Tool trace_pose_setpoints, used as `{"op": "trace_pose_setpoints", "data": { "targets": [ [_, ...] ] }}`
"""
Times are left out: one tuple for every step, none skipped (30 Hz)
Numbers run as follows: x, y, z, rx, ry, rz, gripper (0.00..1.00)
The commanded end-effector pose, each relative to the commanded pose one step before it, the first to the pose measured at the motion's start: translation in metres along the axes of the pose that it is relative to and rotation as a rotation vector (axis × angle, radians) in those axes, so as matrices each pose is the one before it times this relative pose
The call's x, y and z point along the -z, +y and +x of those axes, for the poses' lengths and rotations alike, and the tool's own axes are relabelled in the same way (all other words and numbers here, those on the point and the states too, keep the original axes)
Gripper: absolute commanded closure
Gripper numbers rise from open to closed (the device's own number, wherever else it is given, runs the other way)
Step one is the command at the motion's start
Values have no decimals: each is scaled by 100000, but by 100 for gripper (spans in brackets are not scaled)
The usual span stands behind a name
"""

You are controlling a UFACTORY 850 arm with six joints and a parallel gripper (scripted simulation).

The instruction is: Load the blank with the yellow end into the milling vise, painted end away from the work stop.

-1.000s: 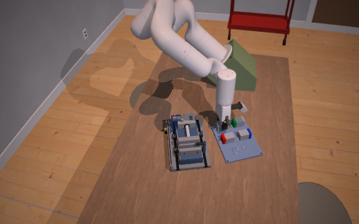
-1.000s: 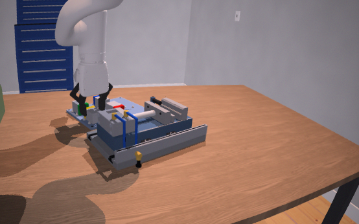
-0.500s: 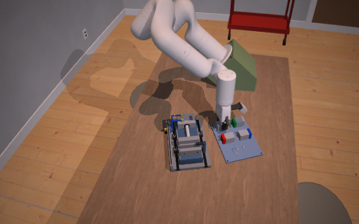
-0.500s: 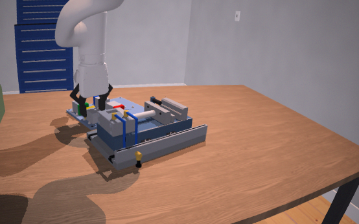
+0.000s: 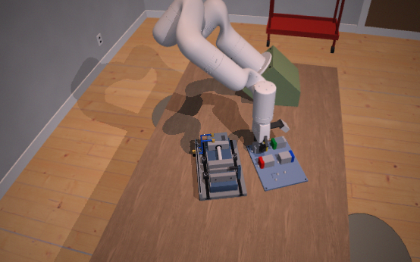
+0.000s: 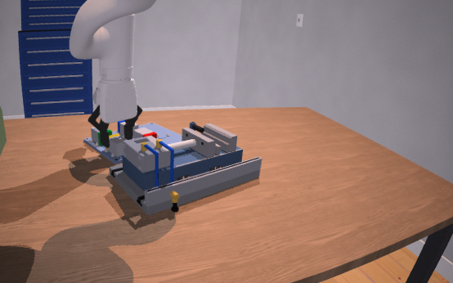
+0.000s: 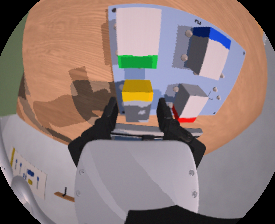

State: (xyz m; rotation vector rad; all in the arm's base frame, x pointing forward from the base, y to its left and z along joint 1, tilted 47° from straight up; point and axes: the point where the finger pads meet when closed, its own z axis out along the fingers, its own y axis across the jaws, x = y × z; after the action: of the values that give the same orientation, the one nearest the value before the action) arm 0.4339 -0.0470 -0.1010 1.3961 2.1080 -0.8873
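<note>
Four blanks lie on the infeed plate (image 5: 280,178), and I take that plate as my reference. The blank with the yellow end (image 7: 137,99) sits on the plate's corner nearest both the vise (image 5: 220,163) and the arm's base, flat on the plate.

In the wrist view its long axis runs straight away from the camera. The yellow end points toward the green-ended blank (image 7: 138,62), which lies in line with it further across the same end of the plate. Yellow end and green end face each other with a small gap between them. So the painted end points into the plate, away from the vise side.

The gripper (image 7: 137,111) hangs straight down over this blank. The fingers are spread and released, one along each long side of the blank, and they grasp nothing. I cannot tell from the wrist view whether either finger touches a side face. In the exterior view the fingers reach down to the level of the blank.

The red-ended blank (image 5: 266,161) and the blue-ended blank (image 5: 286,156) lie in line with each other nearer the plate's middle, apart from the fingers. The plate lies on the tabletop (image 5: 280,227), just beside the vise.
</note>
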Motion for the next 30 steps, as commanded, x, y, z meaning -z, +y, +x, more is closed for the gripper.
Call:
{"op": "trace_pose_setpoints", "data": {
  "targets": [
    [79, 65, -8, -40, -3, -129, 28],
    [9, 0, 0, 0, 0, 0, 28],
    [9, 0, 0, 0, 0, 0, 28],
    [9, 0, 0, 0, 0, 0, 28],
    [9, 0, 0, 0, 0, 0, 28],
    [9, 0, 0, 0, 0, 0, 28],
    [9, 0, 0, 0, 0, 0, 28],
    [9, 0, 0, 0, 0, 0, 28],
    [0, 0, 0, 0, 0, 0, 28],
    [0, 0, 0, 0, 0, 0, 28],
    [0, 0, 0, 0, 0, 0, 28],
    [0, 0, 0, 0, 0, 0, 28],
    [0, 0, 0, 0, 0, 0, 28],
    [0, 0, 0, 0, 0, 0, 28],
    [0, 0, 0, 0, 0, 0, 28],
    [-4, 0, 0, 0, 0, -1, 100],
    [0, 0, 0, 0, 0, 0, 100],
    [0, 0, 0, 0, 0, 0, 100],
    [0, 0, 0, 0, 0, 0, 100],
    [0, 0, 0, 0, 0, 0, 100],
    [0, 0, 0, 0, 0, 0, 100],
    [0, 0, 0, 0, 0, 0, 100],
    [0, 0, 0, 0, 0, 0, 100],
    [0, 0, 0, 0, 0, 0, 100],
    [0, 0, 0, 0, 0, 0, 100],
    [0, 0, 0, 0, 0, 0, 100],
    [0, 0, 0, 0, 0, 0, 100],
    [0, 0, 0, 0, 0, 0, 100],
    [0, 0, 0, 0, 0, 0, 100],
    [0, 0, 0, 0, 0, 0, 100]
  ]
}}
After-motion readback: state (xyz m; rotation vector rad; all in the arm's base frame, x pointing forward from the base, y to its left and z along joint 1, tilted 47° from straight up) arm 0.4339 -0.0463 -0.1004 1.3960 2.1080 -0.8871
